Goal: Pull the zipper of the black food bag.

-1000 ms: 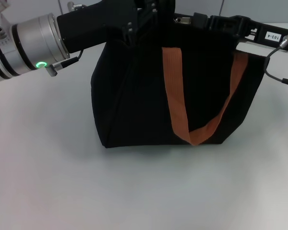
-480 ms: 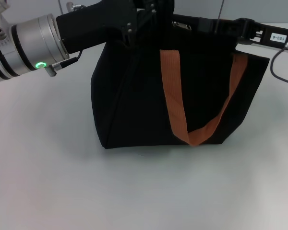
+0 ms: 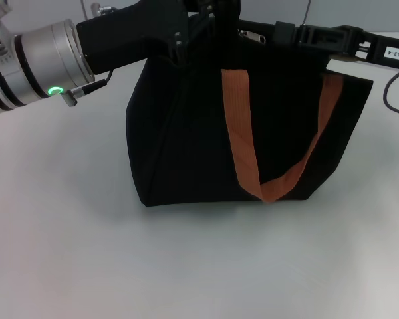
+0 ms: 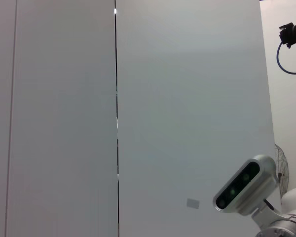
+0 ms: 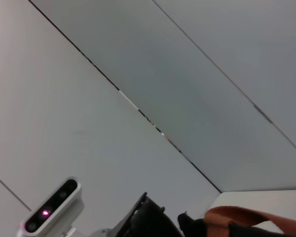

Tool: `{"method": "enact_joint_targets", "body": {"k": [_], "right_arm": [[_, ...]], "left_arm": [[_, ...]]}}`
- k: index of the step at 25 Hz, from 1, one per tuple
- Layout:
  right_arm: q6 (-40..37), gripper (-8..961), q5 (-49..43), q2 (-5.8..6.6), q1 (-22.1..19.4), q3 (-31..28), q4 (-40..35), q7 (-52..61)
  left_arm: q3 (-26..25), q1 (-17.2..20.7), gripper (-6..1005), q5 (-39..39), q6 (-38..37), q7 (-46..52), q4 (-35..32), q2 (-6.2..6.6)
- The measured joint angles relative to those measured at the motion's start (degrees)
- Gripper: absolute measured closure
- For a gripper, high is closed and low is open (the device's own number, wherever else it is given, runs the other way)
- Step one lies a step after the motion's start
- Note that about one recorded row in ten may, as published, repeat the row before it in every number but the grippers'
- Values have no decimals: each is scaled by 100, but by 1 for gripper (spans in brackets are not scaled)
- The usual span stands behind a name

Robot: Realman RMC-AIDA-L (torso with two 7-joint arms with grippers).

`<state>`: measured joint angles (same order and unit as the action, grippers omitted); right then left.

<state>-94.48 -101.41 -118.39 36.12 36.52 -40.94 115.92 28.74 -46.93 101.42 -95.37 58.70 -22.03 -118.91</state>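
Now my right claw [image 3: 286, 31], grip unreadable, has slid rightward along the black food bag [image 3: 186, 146] top from the zipper [image 3: 251, 34]; left claw [image 3: 209, 16] steadies far-left corner—no pull underway.

Black food bag [image 3: 186, 139], plain; orange-brown strap [image 3: 243, 133]; silver zipper [image 3: 253, 34]; white table [image 3: 186, 266]; silver-black left arm [image 3: 46, 60], green light.

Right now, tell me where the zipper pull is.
In the head view the zipper pull shows as a small silver tab on the top edge of the black food bag, above the orange strap, between the left gripper and right gripper.
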Motion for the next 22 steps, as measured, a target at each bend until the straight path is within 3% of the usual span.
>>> {"method": "enact_joint_targets", "body": {"k": [4,9,15,22], "right_arm": [[196,799,-15,6,49,34,21,-41],[305,600,-28,-26,148,237,78,-94],[432,560,-7,-45,173,530,77,-96],[370,583,18,-54,177,541,77,-162]], "left_arm": [[0,0,945,0,-1,0,-6,-4],[0,-16,944,0,-2,0,-10,-6],[1,-36,944,1,-3,-15,3,-17],[0,-41,943,0,-17,-61,26,-18]]}}
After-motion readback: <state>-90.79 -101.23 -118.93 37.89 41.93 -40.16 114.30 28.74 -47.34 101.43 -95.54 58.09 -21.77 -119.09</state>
